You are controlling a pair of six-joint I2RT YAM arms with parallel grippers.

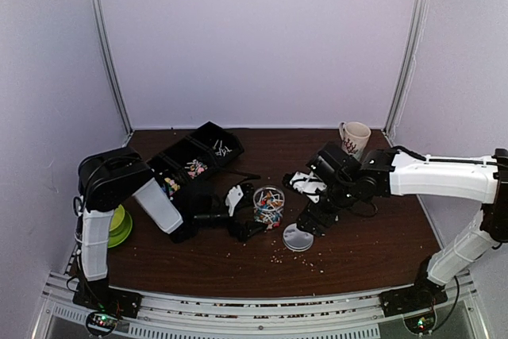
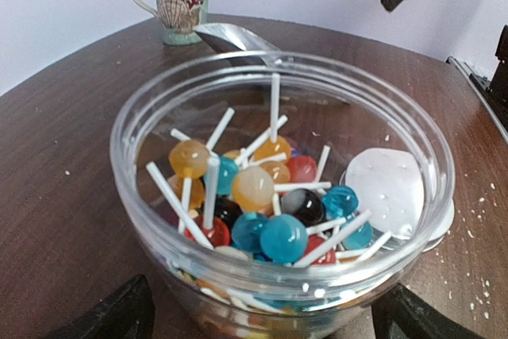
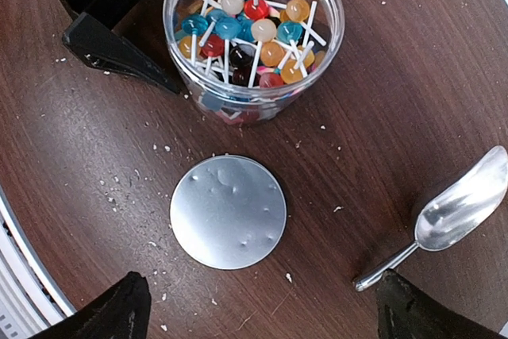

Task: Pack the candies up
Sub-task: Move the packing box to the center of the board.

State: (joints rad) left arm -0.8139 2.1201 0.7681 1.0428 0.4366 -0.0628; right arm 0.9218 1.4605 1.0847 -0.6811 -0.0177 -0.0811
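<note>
Left end effector (image 2: 262, 319) sits released astride the jar (image 2: 121, 156) of lollipops (image 2: 283, 237), right end effector (image 3: 270, 309) hangs released near the lid (image 3: 228, 212).

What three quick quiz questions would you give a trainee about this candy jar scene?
1. True or false: the lid is on the jar.
2. What fills the jar? A: lollipops. B: coins. C: nuts.
3. Fill in: the left tool and the right tool both stand ___.

Key: 1 false, the lid lies flat on the table beside the jar. 2 A. 3 open.
</note>
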